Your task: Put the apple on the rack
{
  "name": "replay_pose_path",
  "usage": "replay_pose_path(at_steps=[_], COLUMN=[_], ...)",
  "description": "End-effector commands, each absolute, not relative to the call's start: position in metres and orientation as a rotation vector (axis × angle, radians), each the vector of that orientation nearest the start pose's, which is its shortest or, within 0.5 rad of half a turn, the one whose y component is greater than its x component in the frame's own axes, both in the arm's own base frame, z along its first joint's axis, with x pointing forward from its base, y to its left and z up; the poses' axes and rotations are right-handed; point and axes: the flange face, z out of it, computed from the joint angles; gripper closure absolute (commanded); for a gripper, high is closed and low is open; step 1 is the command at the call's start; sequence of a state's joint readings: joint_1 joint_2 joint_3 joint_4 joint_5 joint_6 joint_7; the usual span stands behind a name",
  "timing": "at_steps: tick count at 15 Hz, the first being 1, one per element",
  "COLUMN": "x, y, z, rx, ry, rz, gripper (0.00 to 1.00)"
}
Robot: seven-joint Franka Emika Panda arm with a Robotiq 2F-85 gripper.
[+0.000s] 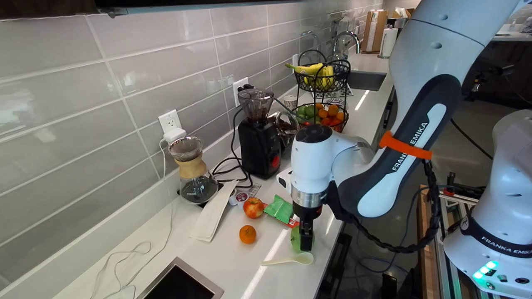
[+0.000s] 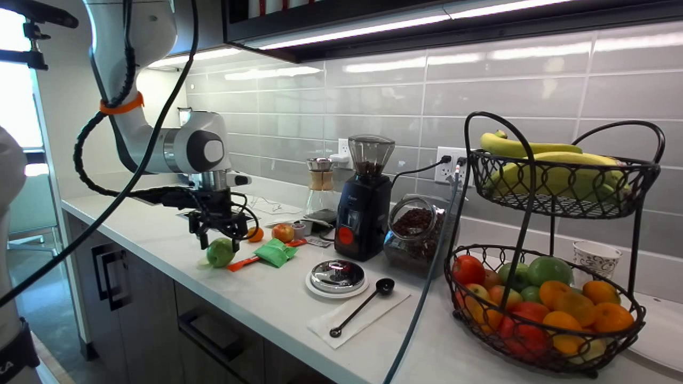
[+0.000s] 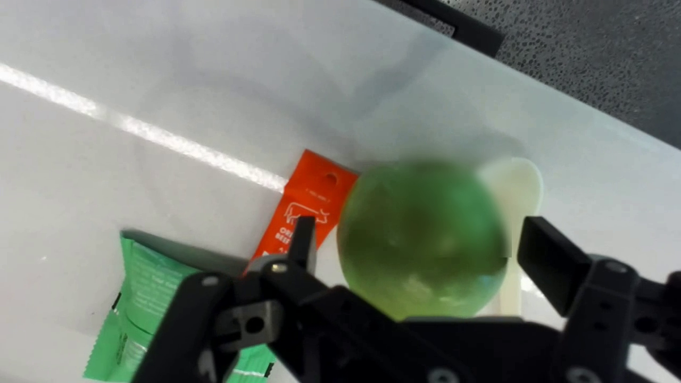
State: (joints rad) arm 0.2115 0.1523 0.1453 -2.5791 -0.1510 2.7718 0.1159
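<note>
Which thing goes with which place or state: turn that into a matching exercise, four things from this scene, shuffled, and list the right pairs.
1. Gripper
2. Scoop
3. Bananas
4. Grinder

A. on the upper tier of the rack
B. holding beans
C. open around the green apple
D. lying on a napkin

Right pairs: 1-C; 2-D; 3-A; 4-B

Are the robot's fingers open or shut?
Open: in the wrist view, the fingers stand either side of the green apple, a gap showing on each side.
</note>
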Motion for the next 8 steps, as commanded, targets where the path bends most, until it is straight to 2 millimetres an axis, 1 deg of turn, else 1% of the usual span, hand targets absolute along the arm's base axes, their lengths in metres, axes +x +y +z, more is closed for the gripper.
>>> replay_pose_path(at_steps=[1,2,3,6,7,8], x=[0.423,0.423,0.425,0.426,0.427,0.428], y=[0.168,0.168,0.168,0.166,0.162,0.156], z=[0.204,0.203,0.204,0.206,0.208,0.208], rx=[-3.120,-3.119,-3.119,-3.107,-3.105,-3.104], ry=[-0.598,-0.601,-0.598,-0.572,-0.546,-0.485], rz=[-0.090,-0.089,-0.095,-0.066,-0.041,0.026], gripper=[0.34,0.42,0.48,0.48,0.48,0.48])
